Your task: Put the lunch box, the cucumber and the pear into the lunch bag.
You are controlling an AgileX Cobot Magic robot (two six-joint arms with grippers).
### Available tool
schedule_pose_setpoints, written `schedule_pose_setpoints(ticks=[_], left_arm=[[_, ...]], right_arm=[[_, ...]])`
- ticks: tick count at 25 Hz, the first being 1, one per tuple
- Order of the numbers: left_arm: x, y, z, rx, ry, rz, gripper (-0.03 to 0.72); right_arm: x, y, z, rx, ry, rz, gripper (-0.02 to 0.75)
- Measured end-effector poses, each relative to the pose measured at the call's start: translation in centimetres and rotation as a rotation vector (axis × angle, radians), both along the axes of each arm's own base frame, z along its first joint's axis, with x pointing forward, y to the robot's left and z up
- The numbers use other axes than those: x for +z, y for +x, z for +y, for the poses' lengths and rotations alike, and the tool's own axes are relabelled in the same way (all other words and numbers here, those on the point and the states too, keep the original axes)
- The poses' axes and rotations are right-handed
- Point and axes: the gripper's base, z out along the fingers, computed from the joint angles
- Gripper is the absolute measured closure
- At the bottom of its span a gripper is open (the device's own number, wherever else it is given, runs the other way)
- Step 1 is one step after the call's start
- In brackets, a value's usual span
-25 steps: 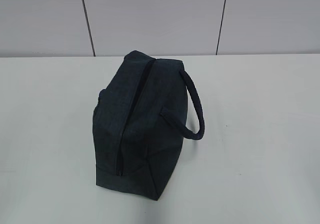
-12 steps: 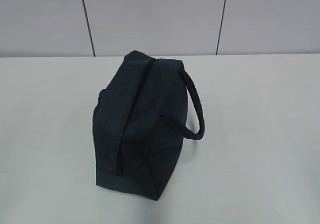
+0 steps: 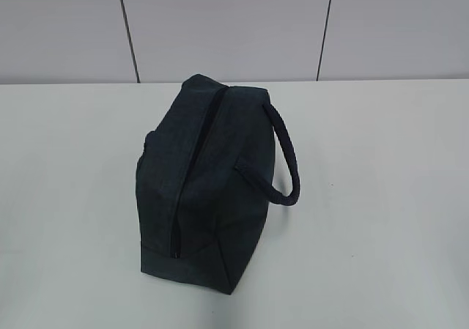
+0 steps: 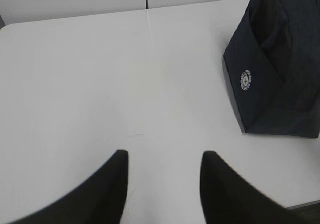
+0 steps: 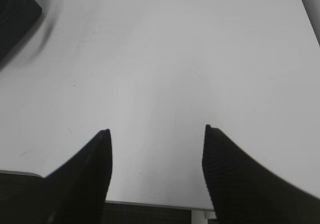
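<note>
The dark navy lunch bag (image 3: 205, 182) stands alone in the middle of the white table, its top zipper (image 3: 194, 175) running toward me and its padded loop handle (image 3: 287, 160) hanging to the right. In the left wrist view the lunch bag (image 4: 275, 69) fills the upper right, a small round white logo (image 4: 245, 80) on its end. My left gripper (image 4: 164, 159) is open over bare table, well left of the bag. My right gripper (image 5: 157, 134) is open near the table's front edge, with a corner of the lunch bag (image 5: 15, 14) at the far upper left. The lunch box, cucumber and pear are out of view.
The white table (image 3: 381, 197) reaches back to a grey panelled wall (image 3: 220, 28). Its front edge (image 5: 150, 204) shows just under my right fingers. Neither arm appears in the exterior view.
</note>
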Motion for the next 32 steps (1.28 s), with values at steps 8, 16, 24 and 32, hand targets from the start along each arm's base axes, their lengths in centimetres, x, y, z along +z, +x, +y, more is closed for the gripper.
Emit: schedule_pose_setpoints(ticks=[8,16,24,32], left_arm=[[0.00,0.00,0.00,0.000,0.000,0.000,0.401],[0.00,0.00,0.00,0.000,0.000,0.000,0.401],[0.00,0.00,0.00,0.000,0.000,0.000,0.401],[0.00,0.00,0.00,0.000,0.000,0.000,0.405]], right_arm=[[0.00,0.00,0.00,0.000,0.000,0.000,0.281],[0.00,0.00,0.00,0.000,0.000,0.000,0.281],[0.00,0.00,0.00,0.000,0.000,0.000,0.281],[0.00,0.00,0.00,0.000,0.000,0.000,0.281]])
